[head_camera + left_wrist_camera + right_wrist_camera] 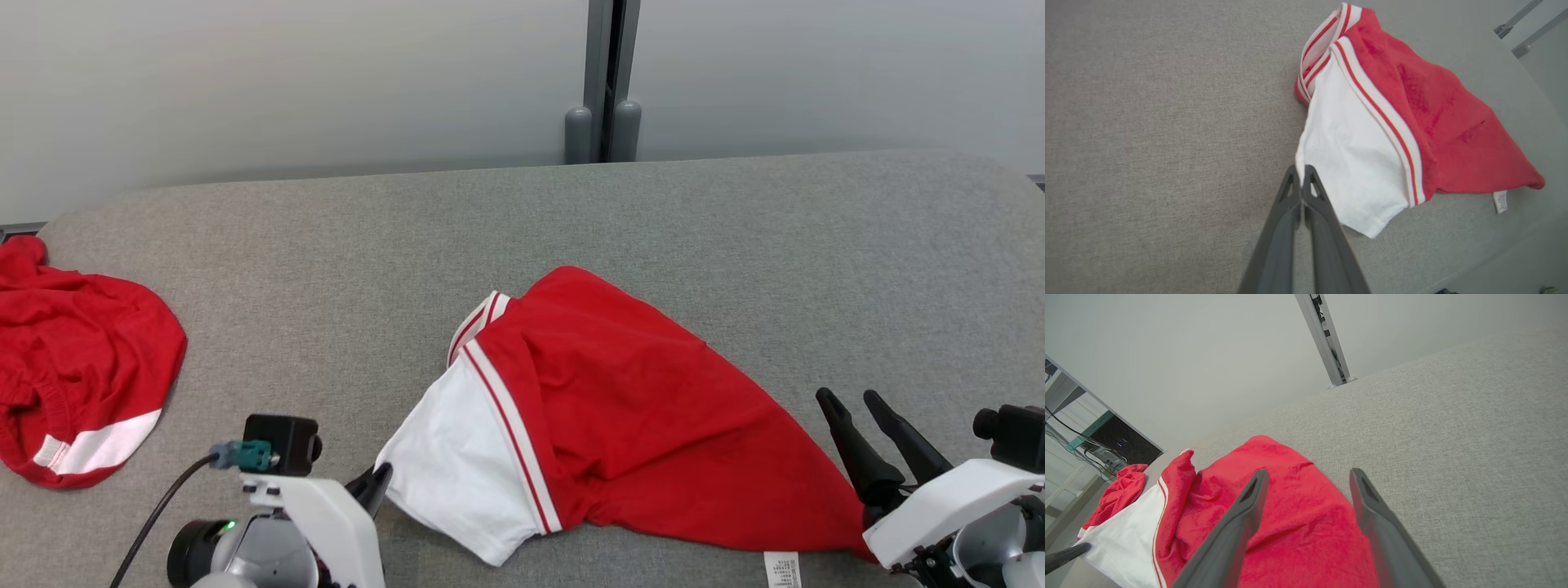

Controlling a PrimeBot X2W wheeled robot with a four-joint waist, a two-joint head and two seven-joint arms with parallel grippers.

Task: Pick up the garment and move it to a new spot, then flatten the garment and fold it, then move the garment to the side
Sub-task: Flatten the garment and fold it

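Head view: the grey padded surface (653, 229) is cut off at both sides, with a pale wall (245, 82) behind. The red and white garment (620, 408) lies between the grippers. The left gripper (1301, 173) is closed on its white edge; the right gripper (853, 398), spread wide and empty, is at its red end. The white label (781, 569) beside it is unreadable.

A grey, fabric-covered table (653, 212) with rounded far corners carries two things. A red garment (620, 408) with a white part edged in stripes lies crumpled near the front middle, a small white label (781, 569) at its near edge. A second red garment (73, 351) lies bunched at the left edge, well apart.
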